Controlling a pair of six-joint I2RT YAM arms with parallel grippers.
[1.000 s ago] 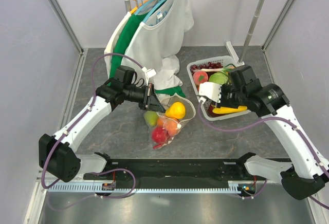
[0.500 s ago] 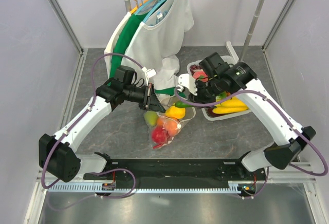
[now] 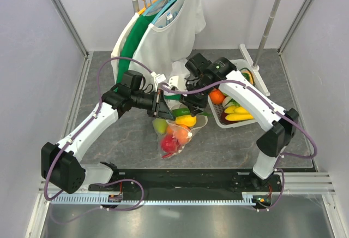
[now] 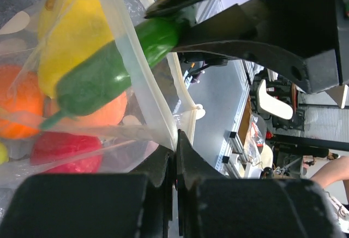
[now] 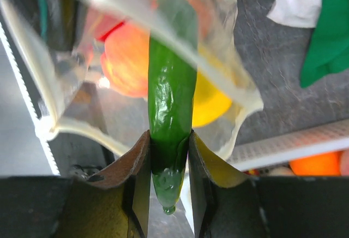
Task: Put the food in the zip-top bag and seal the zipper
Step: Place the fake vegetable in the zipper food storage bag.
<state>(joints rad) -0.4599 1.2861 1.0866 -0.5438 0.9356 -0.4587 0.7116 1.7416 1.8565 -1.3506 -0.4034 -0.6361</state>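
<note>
The right gripper (image 5: 169, 155) is pinching a green pepper (image 5: 171, 93) partly inside the zip-top bag (image 3: 180, 138); the left gripper (image 4: 175, 148) is pinching its rim.

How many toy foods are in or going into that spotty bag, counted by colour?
Yellow: 1, the lemon.
Green: 2, a pale green fruit and the green chili, partly inside the bag, held by the right gripper.
Orange: 2, the peach and another round fruit.
Red: 1, the red piece.
Total: 6; overlap may hide more.
</note>
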